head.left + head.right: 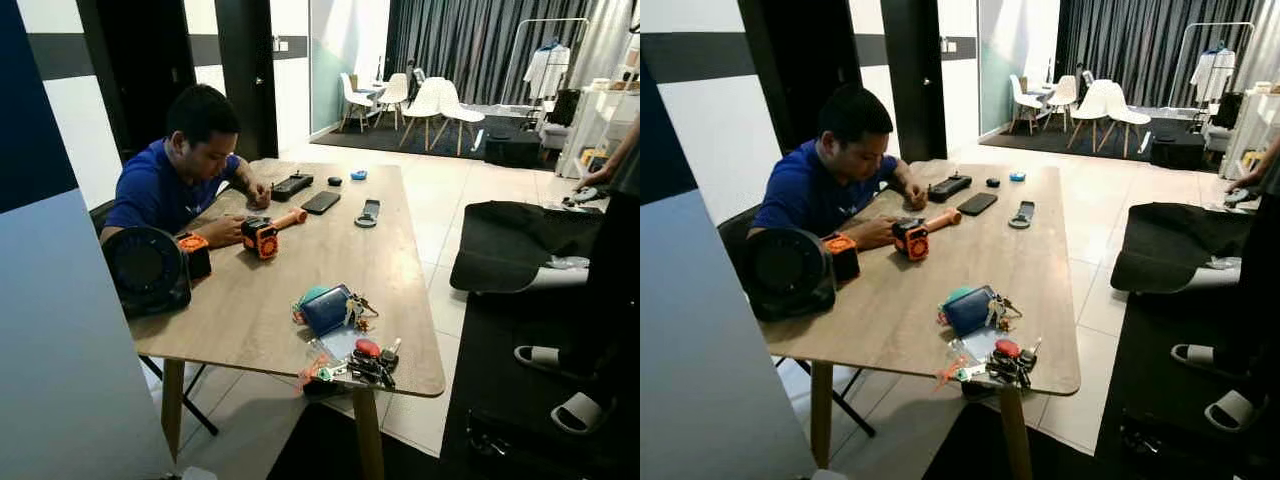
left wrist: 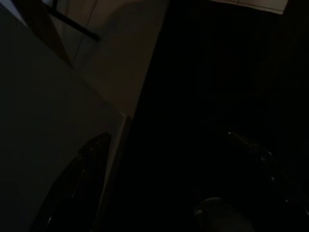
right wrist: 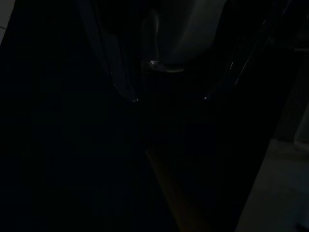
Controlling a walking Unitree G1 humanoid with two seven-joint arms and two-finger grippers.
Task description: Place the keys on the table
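Observation:
A bunch of keys (image 1: 362, 365) with a red fob and black fobs lies on the wooden table (image 1: 300, 260), near its front right corner, partly on a clear plastic sleeve. Just behind the bunch sits a blue pouch (image 1: 327, 308) with more keys at its side. The left wrist view is dark; my left gripper (image 2: 167, 137) hangs high over the floor, its fingers (image 2: 82, 169) apart with nothing between them. In the very dark right wrist view my right gripper (image 3: 169, 98) is open too, nothing between its fingertips (image 3: 133, 99).
A person in a blue shirt (image 1: 175, 180) sits at the table's left side, hands by an orange-and-black tool (image 1: 262, 237). A black round device (image 1: 147, 270), phone (image 1: 321, 202) and remote (image 1: 292, 184) lie there. Another person (image 1: 610, 260) stands at right. A grey panel (image 1: 60, 350) is close on my left.

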